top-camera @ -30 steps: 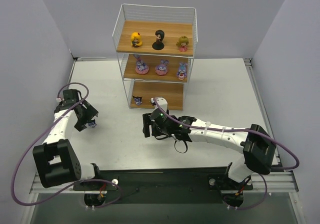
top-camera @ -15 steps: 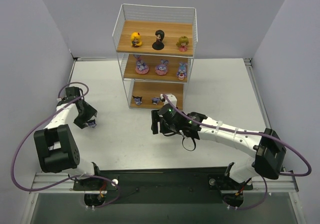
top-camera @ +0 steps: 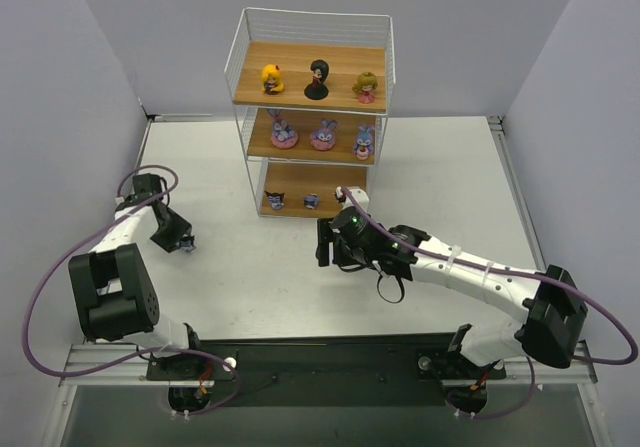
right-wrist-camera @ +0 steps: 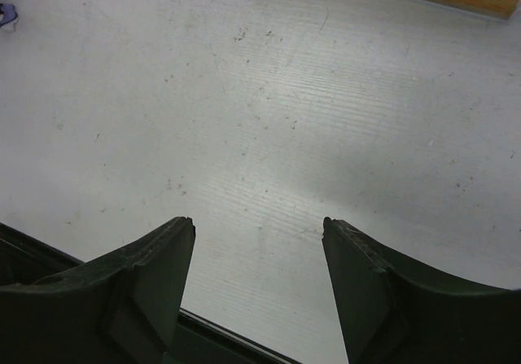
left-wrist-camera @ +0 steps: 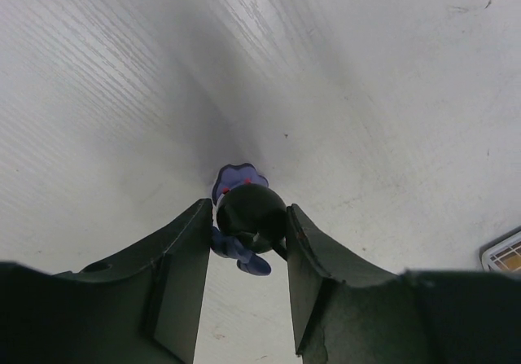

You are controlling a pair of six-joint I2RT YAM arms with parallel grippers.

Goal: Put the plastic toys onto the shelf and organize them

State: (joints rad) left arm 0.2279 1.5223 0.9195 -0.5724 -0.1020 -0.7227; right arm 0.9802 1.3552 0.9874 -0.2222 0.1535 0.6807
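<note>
Left gripper (left-wrist-camera: 248, 217) clamps blue-purple toy (left-wrist-camera: 249, 208), well apart from shelf (top-camera: 340, 65).

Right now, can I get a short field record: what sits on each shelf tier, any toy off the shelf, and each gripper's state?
Shelf top tier: yellow doll, black doll, olive-pink doll, in a row
Middle tier: three purple-pink bunnies
Bottom tier: two dark blue-purple figures, left and centre
Off shelf: one dark blue-purple toy, left of the shelf
Left gripper: shut on that toy
Right gripper: open, holding nothing, above the table in front of the shelf
</note>
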